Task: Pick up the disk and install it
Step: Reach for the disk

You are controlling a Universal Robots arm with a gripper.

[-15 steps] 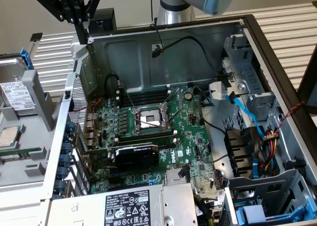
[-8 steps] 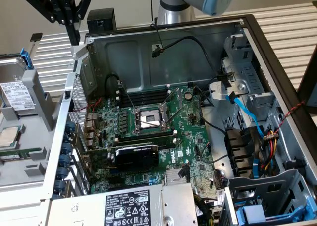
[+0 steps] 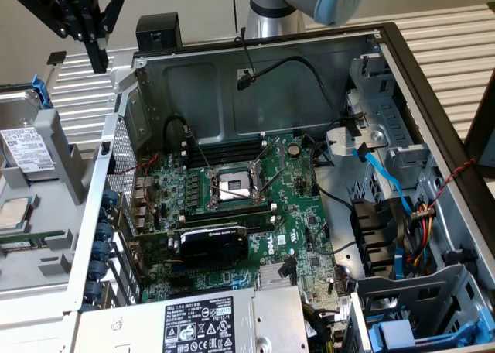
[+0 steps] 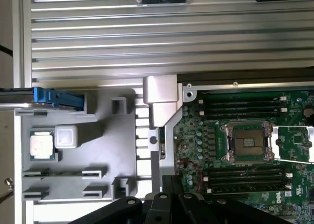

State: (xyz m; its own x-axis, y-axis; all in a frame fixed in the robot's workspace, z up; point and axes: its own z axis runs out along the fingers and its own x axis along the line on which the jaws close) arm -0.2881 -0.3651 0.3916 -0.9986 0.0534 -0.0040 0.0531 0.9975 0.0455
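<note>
The disk (image 3: pixel 25 148), a silver drive with a white label and a blue carrier at its top end, leans in a grey holder (image 3: pixel 63 155) at the exterior view's left, outside the computer case. My black gripper (image 3: pixel 98 63) hangs in the air above and behind the holder, close to the case's back left corner. Its fingers are shut with nothing between them. In the wrist view, the disk's blue carrier (image 4: pixel 53 97) shows edge-on, and my gripper (image 4: pixel 171 181) sits over the case wall beside the holder (image 4: pixel 117 140).
A square CPU chip (image 3: pixel 12 213) (image 4: pixel 41 146) lies in the holder near the disk. The open case (image 3: pixel 255 74) holds the motherboard with its bare socket (image 3: pixel 234 186) (image 4: pixel 247 142), a power supply (image 3: pixel 209 322), loose cables, and a drive bay with blue rails (image 3: pixel 406 334) at the lower right.
</note>
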